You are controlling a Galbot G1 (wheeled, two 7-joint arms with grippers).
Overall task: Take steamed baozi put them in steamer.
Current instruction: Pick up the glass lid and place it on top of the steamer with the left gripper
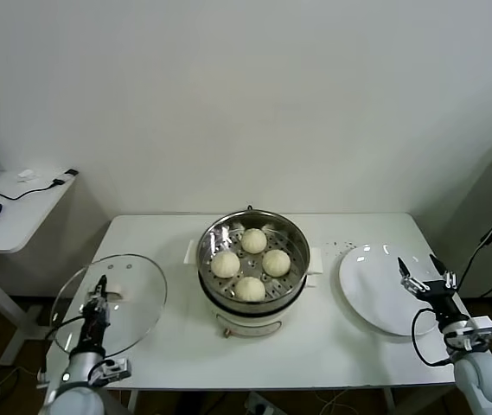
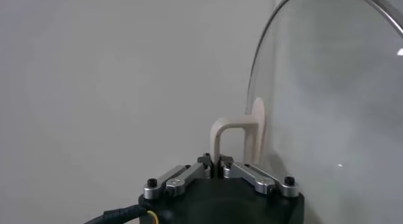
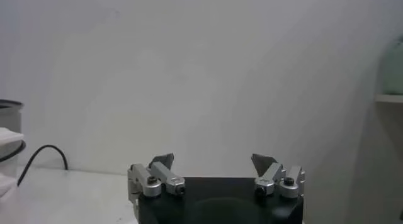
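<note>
L fingers (image 1: 100,290) grip 1 lid (image 1: 133,298); 4 baozi (image 1: 252,241) in 1 steamer (image 1: 290,232).

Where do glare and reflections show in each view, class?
Head view: bright highlights on the steamer wall, and light glints on the white plate and on the glass lid in the left gripper. Left wrist view: the lid's glass looks hazy, with small glints. Right wrist view: no glare.

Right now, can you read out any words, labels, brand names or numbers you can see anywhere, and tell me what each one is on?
None can be read.
Steamer: the front of its white base bears no readable print.
Glass lid, held by the left gripper: no marking.
White plate, near the right gripper: plain.
Four baozi: plain.
</note>
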